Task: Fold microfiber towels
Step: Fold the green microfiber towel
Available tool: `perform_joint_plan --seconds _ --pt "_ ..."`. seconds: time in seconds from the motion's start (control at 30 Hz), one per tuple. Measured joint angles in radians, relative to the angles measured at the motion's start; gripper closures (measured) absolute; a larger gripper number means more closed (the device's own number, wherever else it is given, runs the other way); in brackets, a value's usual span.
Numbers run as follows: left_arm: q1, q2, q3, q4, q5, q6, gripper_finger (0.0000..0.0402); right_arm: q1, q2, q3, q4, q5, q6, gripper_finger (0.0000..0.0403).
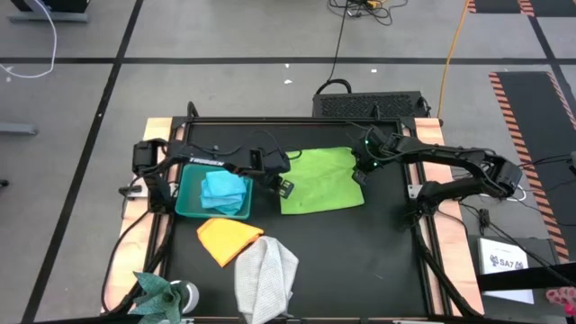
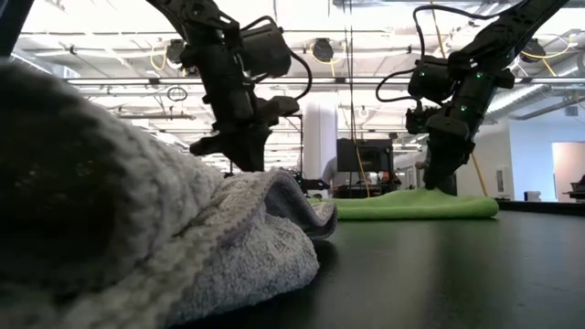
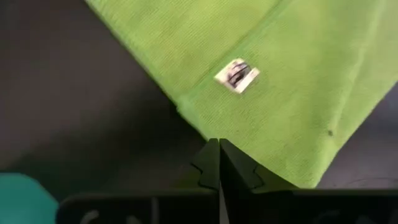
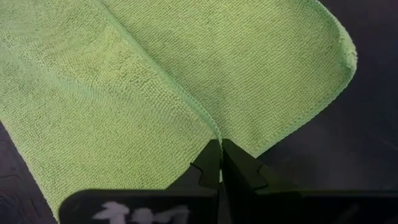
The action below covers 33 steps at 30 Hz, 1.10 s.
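Lime green towel (image 1: 319, 180) at frame centre, mid-fold: left gripper (image 1: 284, 187) and right gripper (image 1: 358, 174) are closed at its opposite edges, the left one still empty.

From overhead you look straight down on the whole table (image 1: 387, 261), while the table-height camera faces level across it from just behind the grey towel (image 2: 137, 228) toward the lime green towel (image 2: 411, 206). Each wrist camera sits close above that lime green towel, which all four views share.
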Motion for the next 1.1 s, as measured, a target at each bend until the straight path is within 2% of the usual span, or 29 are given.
perform_joint_plan --seconds 0.13,0.33,0.53,0.63,0.8,1.1 --pt "0.013 0.0 0.031 0.015 0.008 0.029 0.0386 0.0 0.0 0.0 0.0 0.0 0.0 0.0403" --pt "0.06 -0.001 0.036 0.112 0.092 0.074 0.0368 0.001 0.0 0.0 0.0 0.0 0.0 0.0403" --pt "0.08 -0.001 0.036 0.085 0.198 0.44 0.0364 0.001 0.0 0.0 0.001 0.0 -0.007 0.0403" --pt "0.081 -0.001 0.036 0.082 0.197 0.573 0.0364 0.001 0.0 0.0 0.002 0.0 -0.007 0.0403" --pt "0.08 0.009 0.035 0.04 0.135 0.641 0.0357 0.001 0.0 0.0 0.003 0.0 -0.007 0.0403" --pt "0.085 0.027 0.036 0.015 0.093 0.886 0.0278 0.001 0.0 0.0 0.003 0.0 0.001 0.0403"
